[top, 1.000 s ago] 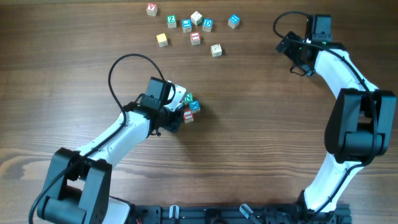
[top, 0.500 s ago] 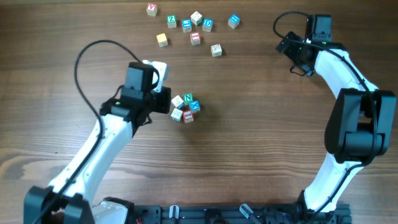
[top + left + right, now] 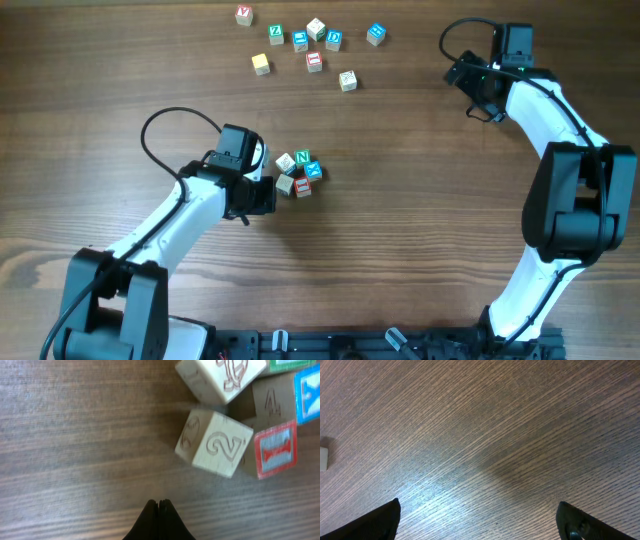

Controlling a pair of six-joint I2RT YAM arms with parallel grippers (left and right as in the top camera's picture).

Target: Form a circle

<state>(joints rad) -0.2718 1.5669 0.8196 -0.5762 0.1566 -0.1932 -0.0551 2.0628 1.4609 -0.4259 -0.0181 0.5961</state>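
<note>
Wooden table (image 3: 420,230) under the circle (image 3: 300,172); left jaws together, right jaws apart.

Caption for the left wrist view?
Left gripper, jaws shut and empty, short of the pale "2" cube at the edge of the tight cube ring.

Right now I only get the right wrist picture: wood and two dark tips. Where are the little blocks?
Observer: Overhead, a tight cluster of letter cubes sits at the middle of the table, far from your right gripper.
Operator: Is the other arm near it?
Observer: Yes, the left gripper is shut and empty beside the cube carved 2, not touching.
Operator: Any more blocks?
Observer: A loose scatter of letter cubes lies near its far edge.
</note>
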